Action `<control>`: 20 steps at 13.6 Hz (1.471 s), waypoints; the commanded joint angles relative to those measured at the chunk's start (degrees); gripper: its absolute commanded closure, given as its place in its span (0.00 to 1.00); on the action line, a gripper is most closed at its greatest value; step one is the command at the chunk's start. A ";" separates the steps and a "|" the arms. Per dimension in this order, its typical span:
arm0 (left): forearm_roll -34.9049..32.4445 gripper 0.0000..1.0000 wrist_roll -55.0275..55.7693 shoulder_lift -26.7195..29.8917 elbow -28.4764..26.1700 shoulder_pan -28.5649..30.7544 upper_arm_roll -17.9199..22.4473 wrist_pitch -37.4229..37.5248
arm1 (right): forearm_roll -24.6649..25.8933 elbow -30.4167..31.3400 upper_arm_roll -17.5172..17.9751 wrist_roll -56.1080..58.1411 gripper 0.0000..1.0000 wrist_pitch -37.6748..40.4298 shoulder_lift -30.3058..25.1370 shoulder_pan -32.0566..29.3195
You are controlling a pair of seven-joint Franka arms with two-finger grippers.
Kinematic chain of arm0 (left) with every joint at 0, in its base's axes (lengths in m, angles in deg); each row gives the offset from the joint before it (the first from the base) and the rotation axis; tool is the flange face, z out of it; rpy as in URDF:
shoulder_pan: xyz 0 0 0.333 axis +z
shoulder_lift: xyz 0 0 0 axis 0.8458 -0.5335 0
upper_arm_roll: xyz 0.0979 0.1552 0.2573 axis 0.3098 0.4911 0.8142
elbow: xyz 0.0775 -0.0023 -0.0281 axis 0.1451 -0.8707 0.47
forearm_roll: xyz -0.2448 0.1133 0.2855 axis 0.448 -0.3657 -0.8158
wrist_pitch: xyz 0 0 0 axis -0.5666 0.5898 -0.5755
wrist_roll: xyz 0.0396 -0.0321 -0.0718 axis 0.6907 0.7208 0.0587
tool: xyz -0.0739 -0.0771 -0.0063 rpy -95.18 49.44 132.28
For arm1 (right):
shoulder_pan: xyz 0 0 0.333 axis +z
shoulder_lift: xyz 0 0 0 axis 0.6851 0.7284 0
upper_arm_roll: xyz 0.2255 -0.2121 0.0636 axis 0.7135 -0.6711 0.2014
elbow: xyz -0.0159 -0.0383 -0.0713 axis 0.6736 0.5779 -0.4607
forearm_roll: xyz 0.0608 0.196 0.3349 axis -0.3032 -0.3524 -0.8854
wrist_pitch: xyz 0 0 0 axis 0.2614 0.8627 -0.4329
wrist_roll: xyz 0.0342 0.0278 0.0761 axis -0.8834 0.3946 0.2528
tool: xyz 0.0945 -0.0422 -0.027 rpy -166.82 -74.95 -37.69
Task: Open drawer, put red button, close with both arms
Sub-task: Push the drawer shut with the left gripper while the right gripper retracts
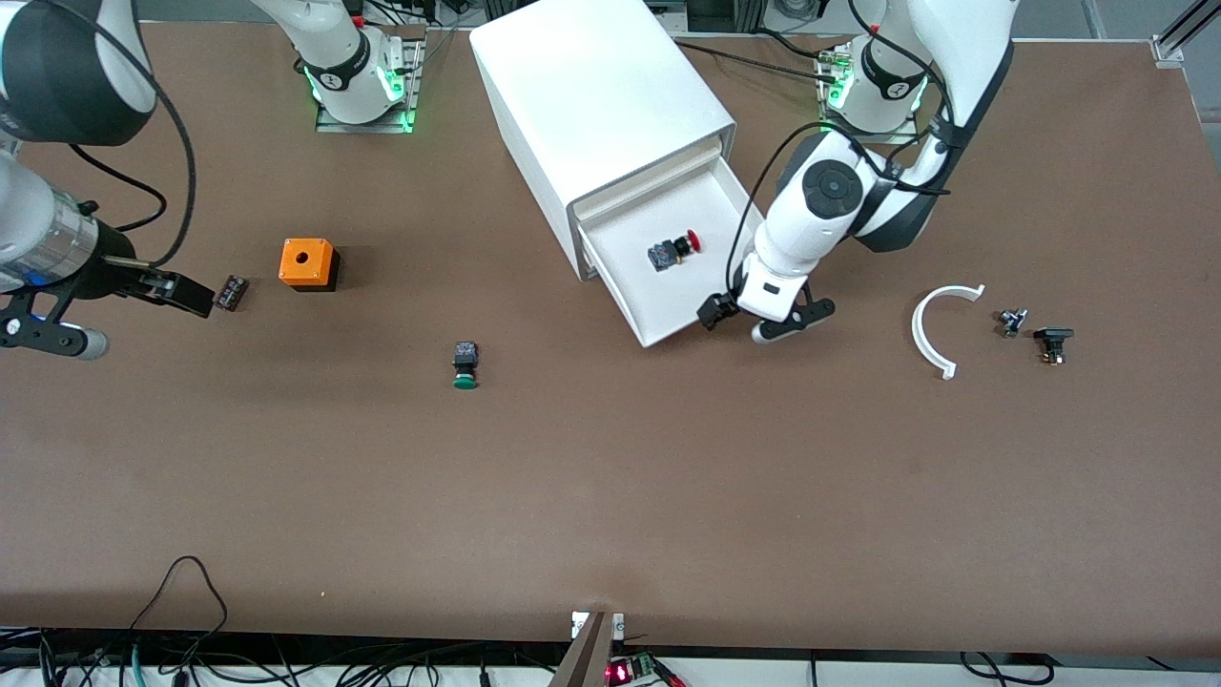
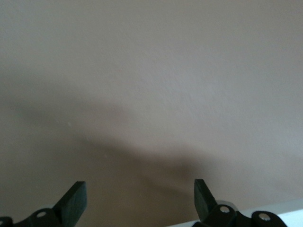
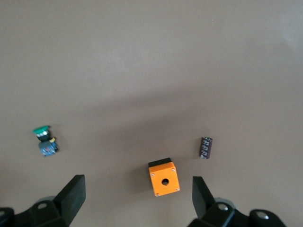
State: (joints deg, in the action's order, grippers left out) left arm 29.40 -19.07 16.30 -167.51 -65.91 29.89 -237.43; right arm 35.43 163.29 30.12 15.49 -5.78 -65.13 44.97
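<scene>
Step in hand: closing the drawer (image 1: pixel 668 277), judging by the red button (image 1: pixel 673 250) already lying inside the pulled-out tray.
Red button: it rests on the tray floor, about midway along, on its side. Its long axis runs across the tray, the red cap pointing toward the left arm's end of the bench (image 1: pixel 610 496) and slightly away from the front camera, the black body at the other end.
Drawer: it sticks well out of the white cabinet (image 1: pixel 601 114), its front edge the part nearest the front camera.
Left claw (image 1: pixel 763 320): open and empty, low at the corner of the drawer front on the left arm's side; its wrist view shows spread fingertips (image 2: pixel 73 201) over bare bench, with a white edge just in the corner.
Right claw (image 1: pixel 181 291): open and empty, over the bench near a small dark component (image 1: pixel 232 291) and an orange box (image 1: pixel 308 264), well apart from the cabinet.
Doing it well: both claws should probably meet the drawer front at spaced points and push squarely along the drawer's own slide line, slowly, so the tray does not skew and the button does not roll.
</scene>
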 commanded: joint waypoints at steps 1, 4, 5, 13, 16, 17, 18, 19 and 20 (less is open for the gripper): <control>0.94 0.00 0.82 1.35 -2.28 -0.02 -3.17 -0.46 | -4.07 7.14 -3.37 7.56 0.00 -3.53 -3.83 -1.55; 0.94 0.00 0.82 1.96 -3.78 -0.02 -6.78 -0.02 | -6.28 15.49 -4.97 7.30 0.00 -6.52 -9.80 -1.46; 1.02 0.00 0.73 2.05 -4.04 -0.02 -7.57 -0.02 | -6.19 18.91 -4.97 7.30 0.00 -8.19 -12.17 -1.46; 1.02 0.00 -0.15 2.40 -5.98 -0.02 -14.43 2.78 | -6.02 23.43 -4.62 8.44 0.00 -13.47 -15.45 -1.28; 1.11 0.00 -0.15 2.93 -6.07 0.06 -14.44 3.75 | -5.58 21.85 -4.62 15.43 0.00 -12.69 -15.45 -1.28; 1.11 0.00 -0.15 3.54 -5.98 0.32 -14.43 4.28 | -6.27 21.85 -4.97 16.61 0.00 -12.77 -15.44 -1.37; 1.11 0.00 -0.15 3.98 -5.98 0.76 -14.43 4.29 | -6.45 21.85 -5.06 16.10 0.00 -12.69 -15.36 -1.46; 1.11 0.00 -0.15 4.25 -5.98 1.11 -14.26 4.29 | -6.28 21.76 -4.97 14.26 0.00 -12.69 -15.44 -1.37; 1.02 0.00 -0.15 4.86 -5.98 1.55 -14.17 4.29 | -6.28 21.76 -4.97 12.68 0.00 -12.69 -15.36 -1.37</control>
State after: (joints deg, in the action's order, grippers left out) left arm 29.40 -18.54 18.00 -172.29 -65.33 15.69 -234.23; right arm 30.28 185.54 25.20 29.37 -18.53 -80.30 43.76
